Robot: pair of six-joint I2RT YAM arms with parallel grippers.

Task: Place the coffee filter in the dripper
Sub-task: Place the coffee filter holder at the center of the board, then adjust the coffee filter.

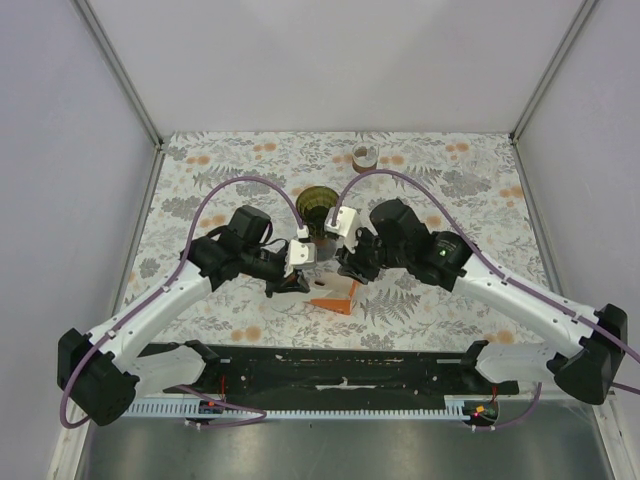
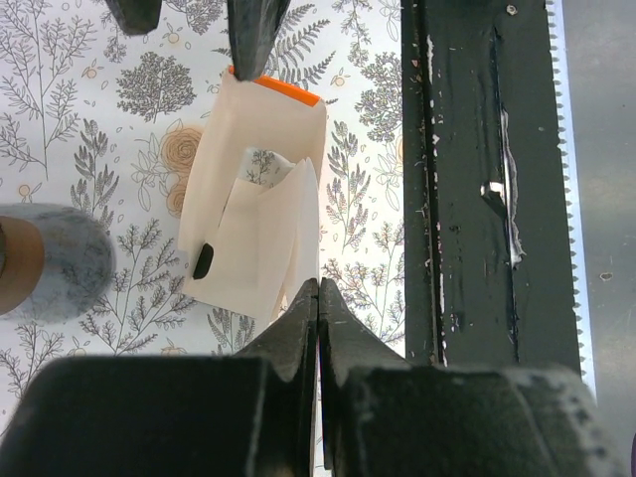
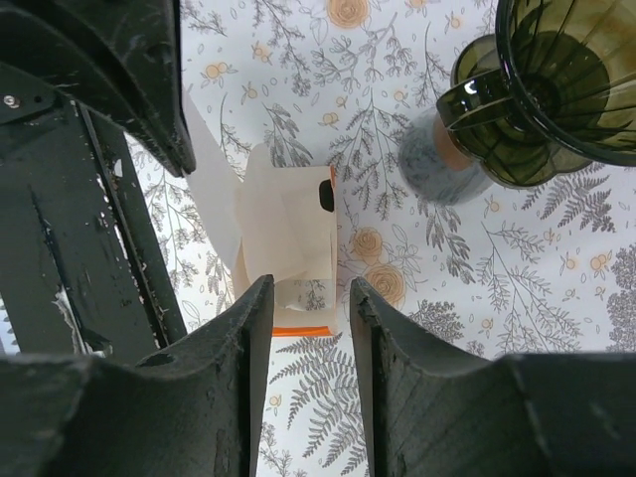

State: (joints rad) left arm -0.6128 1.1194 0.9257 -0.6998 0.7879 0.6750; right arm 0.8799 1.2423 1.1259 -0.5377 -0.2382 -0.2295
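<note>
One thin cream paper filter (image 2: 283, 248) pinched in left jaws; right jaws parted; ribbed green dripper (image 3: 556, 79).

The left gripper (image 2: 318, 291) has its tips pressed together on a coffee filter (image 2: 273, 248) (one sheet, standing up off the cream pack (image 2: 263, 124)). A black rail (image 2: 467, 199) runs on the near side, and a blurred grey cup (image 2: 50, 263) stands on the far side.

Place: robot lab test cell.
Walls: plain pale panels (image 1: 330, 60) in metal framing (image 1: 118, 70), upper frame.
Tabletop (image 1: 230, 165): floral-print cover.
Rig: black base rail (image 1: 340, 370), lower frame.
</note>
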